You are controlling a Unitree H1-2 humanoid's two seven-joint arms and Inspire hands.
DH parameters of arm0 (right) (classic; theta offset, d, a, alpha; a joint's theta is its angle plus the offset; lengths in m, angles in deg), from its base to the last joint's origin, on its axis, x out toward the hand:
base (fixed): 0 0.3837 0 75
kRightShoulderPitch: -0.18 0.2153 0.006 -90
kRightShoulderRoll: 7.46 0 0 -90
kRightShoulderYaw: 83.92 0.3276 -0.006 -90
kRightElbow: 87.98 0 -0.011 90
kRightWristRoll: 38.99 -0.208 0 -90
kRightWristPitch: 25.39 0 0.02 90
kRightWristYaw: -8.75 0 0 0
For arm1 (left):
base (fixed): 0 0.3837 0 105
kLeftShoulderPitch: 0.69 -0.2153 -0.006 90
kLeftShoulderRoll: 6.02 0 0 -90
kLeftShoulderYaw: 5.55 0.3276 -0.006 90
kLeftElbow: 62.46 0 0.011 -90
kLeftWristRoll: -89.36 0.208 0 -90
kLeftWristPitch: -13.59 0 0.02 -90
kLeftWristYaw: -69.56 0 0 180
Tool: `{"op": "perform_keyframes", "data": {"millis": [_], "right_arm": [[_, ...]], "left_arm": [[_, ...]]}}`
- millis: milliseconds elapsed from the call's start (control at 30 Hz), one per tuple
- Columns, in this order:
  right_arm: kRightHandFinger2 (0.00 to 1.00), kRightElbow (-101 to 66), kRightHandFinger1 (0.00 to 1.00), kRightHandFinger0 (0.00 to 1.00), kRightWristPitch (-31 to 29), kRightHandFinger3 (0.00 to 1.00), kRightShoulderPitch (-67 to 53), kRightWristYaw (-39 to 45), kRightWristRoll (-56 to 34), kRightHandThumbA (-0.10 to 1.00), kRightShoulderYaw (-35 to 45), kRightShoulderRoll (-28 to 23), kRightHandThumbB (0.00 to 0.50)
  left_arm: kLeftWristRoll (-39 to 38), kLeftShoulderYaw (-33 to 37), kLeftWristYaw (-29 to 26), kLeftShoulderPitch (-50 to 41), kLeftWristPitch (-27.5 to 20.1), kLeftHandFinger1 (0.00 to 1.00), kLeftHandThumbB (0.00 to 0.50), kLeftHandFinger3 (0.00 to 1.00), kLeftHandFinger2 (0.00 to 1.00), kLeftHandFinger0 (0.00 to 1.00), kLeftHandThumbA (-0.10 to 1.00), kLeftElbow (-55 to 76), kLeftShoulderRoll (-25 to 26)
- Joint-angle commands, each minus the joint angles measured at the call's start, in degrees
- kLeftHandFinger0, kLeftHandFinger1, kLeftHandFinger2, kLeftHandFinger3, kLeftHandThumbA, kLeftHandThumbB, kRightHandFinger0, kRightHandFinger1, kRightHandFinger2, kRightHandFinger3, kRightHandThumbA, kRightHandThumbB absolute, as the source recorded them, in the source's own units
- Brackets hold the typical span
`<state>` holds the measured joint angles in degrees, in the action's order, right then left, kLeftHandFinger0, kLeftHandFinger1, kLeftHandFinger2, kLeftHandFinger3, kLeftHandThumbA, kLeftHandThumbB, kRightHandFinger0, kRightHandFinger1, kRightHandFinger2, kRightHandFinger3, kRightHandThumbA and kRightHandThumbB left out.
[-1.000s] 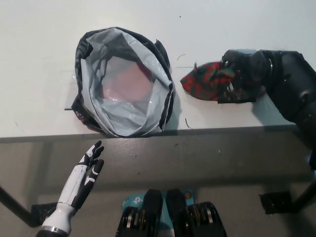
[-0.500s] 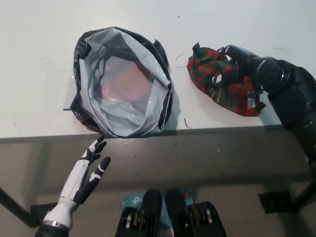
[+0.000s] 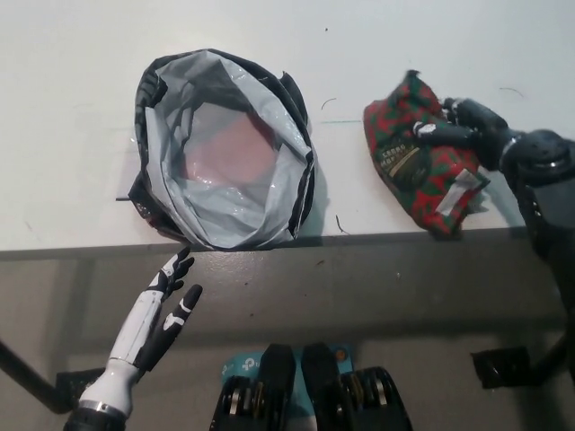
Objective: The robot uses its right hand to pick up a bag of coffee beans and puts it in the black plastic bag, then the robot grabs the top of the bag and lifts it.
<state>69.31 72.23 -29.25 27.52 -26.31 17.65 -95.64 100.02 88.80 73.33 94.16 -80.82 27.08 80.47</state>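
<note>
Since the picture of half a second ago, the bag of coffee beans (image 3: 420, 154) has turned: its long side now runs more upright in the head view, with one corner pointing away from the robot, and the right hand (image 3: 467, 130) has shifted toward the far right side of it. This black hand touches the red and green bag on its right edge, with fingers laid over the top of it, but I cannot tell if they really close around it or only rest there. The coffee bag is over the white desk (image 3: 72, 90), well apart from the black plastic bag (image 3: 225, 148), and its lower corner is very near the front edge of the desk. From here I judge two risks: a grasp on one edge only may let the bag swing or slip out when it is lifted, and a drop here may send it over the edge to the floor. The plastic bag stands open, its pale lining visible, but the rim is soft and may fold inward if the coffee bag strikes it. The white left hand (image 3: 162, 310) rests below the desk edge, fingers spread, holding nothing. Below the desk a grey floor (image 3: 404, 296) is visible.
</note>
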Motion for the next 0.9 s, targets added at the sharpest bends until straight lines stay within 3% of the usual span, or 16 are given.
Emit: {"op": "perform_keyframes", "data": {"millis": [0,33,67,133,200,333,367,400,467,500,533,567,600,633,800,867], "right_arm": [[0.61,2.7,0.10,0.00,9.1,0.64,0.9,1.2,-21.2,-0.10,15.9,2.6,0.160],[0.59,2.6,0.08,0.00,9.5,0.55,0.3,0.7,-22.3,-0.10,17.8,3.2,0.171],[0.59,2.6,0.08,0.00,9.9,0.67,0.0,0.5,-22.9,-0.10,18.8,3.5,0.171],[0.61,2.2,0.06,0.00,11.2,0.64,-0.2,-0.2,-23.5,-0.10,20.4,4.1,0.178],[0.59,1.7,0.01,0.00,12.4,0.75,-0.5,0.1,-24.6,-0.10,22.1,4.7,0.157],[0.58,1.1,0.01,0.00,13.2,0.52,-0.6,-0.2,-29.4,-0.10,28.4,6.3,0.120],[0.58,1.0,0.01,0.00,13.4,0.52,-0.5,-0.1,-29.8,-0.10,29.0,6.4,0.120],[0.57,1.0,0.00,0.00,13.9,0.35,-0.5,0.3,-30.6,-0.10,29.9,6.7,0.105],[0.58,1.0,0.04,0.00,16.3,0.44,-0.2,1.0,-33.4,-0.10,33.1,7.2,0.075],[0.58,0.7,0.06,0.00,16.4,0.39,-0.2,1.7,-33.9,-0.10,33.5,7.5,0.085],[0.63,-0.2,0.13,0.00,16.9,0.65,-0.2,2.9,-35.4,-0.10,35.1,8.4,0.089],[0.63,-0.2,0.13,0.00,16.9,0.65,-0.2,2.9,-35.4,-0.10,35.1,8.4,0.089],[0.65,-1.4,0.18,0.00,18.4,0.89,0.1,3.2,-37.7,-0.10,37.2,9.5,0.086],[0.67,-2.0,0.19,0.00,18.8,0.99,0.2,2.9,-38.5,-0.10,38.0,10.0,0.100],[0.66,-6.8,0.25,0.00,19.3,1.00,2.1,1.3,-42.2,-0.10,39.9,13.1,0.118],[0.66,-8.8,0.25,0.00,19.3,1.00,2.7,0.9,-43.9,-0.10,39.2,14.0,0.095]], "left_arm": [[-1.1,-0.7,0.2,0.7,-1.2,1.00,0.166,1.00,1.00,1.00,0.94,1.4,0.2],[-0.6,-0.7,-0.1,1.0,-1.3,1.00,0.161,1.00,1.00,1.00,0.94,1.3,0.3],[-0.6,-0.7,-0.1,1.0,-1.3,1.00,0.161,1.00,1.00,1.00,0.94,1.2,0.3],[-0.7,-0.8,-0.1,1.0,-1.2,1.00,0.162,1.00,1.00,1.00,0.94,1.3,0.4],[-0.9,-0.8,0.0,1.0,-1.3,1.00,0.162,1.00,1.00,1.00,0.95,1.1,0.4],[-1.3,-1.0,0.3,1.2,-1.2,1.00,0.154,1.00,1.00,1.00,0.94,1.2,0.5],[-1.3,-1.0,0.3,1.2,-1.2,1.00,0.154,1.00,1.00,1.00,0.94,1.2,0.5],[-1.3,-1.0,0.2,1.2,-1.3,1.00,0.147,1.00,1.00,1.00,0.94,1.2,0.5],[-1.2,-1.1,0.1,1.0,-1.5,1.00,0.142,1.00,1.00,1.00,0.93,1.1,0.5],[-1.3,-1.1,0.1,1.0,-1.5,1.00,0.142,1.00,1.00,1.00,0.93,1.1,0.5],[-1.1,-1.1,-0.1,0.9,-1.4,1.00,0.142,1.00,1.00,1.00,0.93,1.2,0.5],[-1.1,-1.1,-0.1,0.9,-1.4,1.00,0.142,1.00,1.00,1.00,0.93,1.2,0.5],[-1.0,-1.1,-0.2,0.7,-1.4,1.00,0.144,1.00,1.00,1.00,0.94,1.3,0.5],[-1.0,-1.1,-0.2,0.7,-1.5,1.00,0.149,1.00,1.00,1.00,0.94,1.2,0.5],[-1.2,-1.1,0.0,0.7,-1.7,1.00,0.138,1.00,1.00,1.00,0.94,1.2,0.5],[-1.0,-1.0,-0.1,0.7,-1.7,1.00,0.141,1.00,1.00,1.00,0.94,1.2,0.5]]}}
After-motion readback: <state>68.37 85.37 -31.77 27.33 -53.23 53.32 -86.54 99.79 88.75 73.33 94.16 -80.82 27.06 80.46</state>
